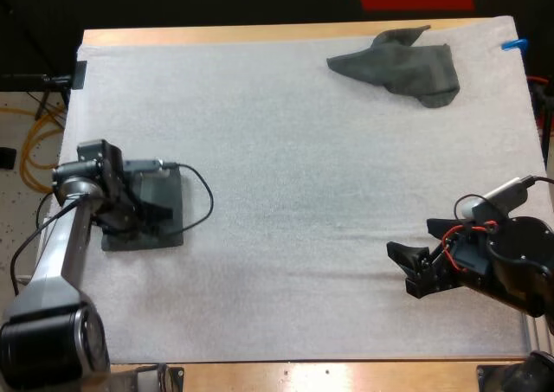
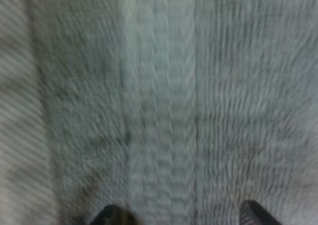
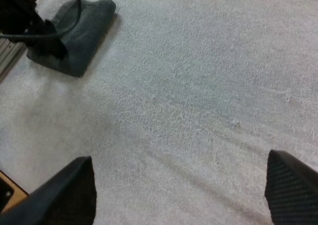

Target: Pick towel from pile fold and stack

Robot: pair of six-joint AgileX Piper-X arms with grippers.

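Your left claw (image 1: 154,212) stands with its fingers apart, very low over the folded towel (image 1: 170,234) at the near left side of the white mat (image 1: 286,167). The cloth is directly under the fingertips, and I cannot tell if they touch it. The risk here, in my judgement, is that a fingertip catches the soft top layer when you lift, so the fold opens or the towel slides out of square. Your right claw (image 1: 409,269) is also wide open and empty, over bare mat at the near right. The next towel to take, the crumpled towel (image 1: 402,67), lies at the far right of the mat, well apart from the right claw and beyond it. The reach is long, and a grasp on one loose flap could drag the towel instead of lifting it.
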